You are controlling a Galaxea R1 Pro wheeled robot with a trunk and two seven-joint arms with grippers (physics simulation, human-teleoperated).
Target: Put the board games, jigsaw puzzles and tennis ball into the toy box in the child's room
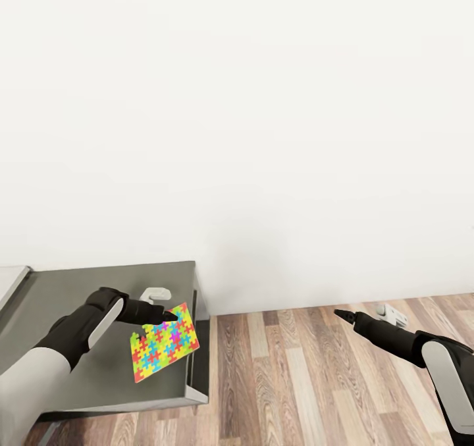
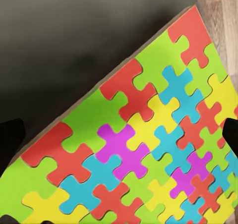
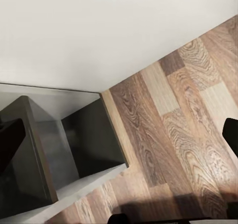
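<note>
A multicoloured jigsaw puzzle [image 1: 164, 342] lies near the right edge of the grey table [image 1: 79, 288], one corner reaching past that edge. My left gripper [image 1: 172, 314] hovers at the puzzle's far edge. In the left wrist view the puzzle [image 2: 144, 144] spreads close beneath the gripper, and the dark fingertips [image 2: 11, 135] stand wide apart at either side, open. Whether they touch the puzzle I cannot tell. My right gripper [image 1: 339, 314] hangs open over the wooden floor, holding nothing. The toy box, board games and tennis ball are out of view.
A white wall [image 1: 263, 104] rises behind the table. Wooden floor [image 1: 296, 380] stretches to the table's right. The right wrist view looks down on the table's dark end panel [image 3: 94, 135] and the floor [image 3: 188, 115] beside it.
</note>
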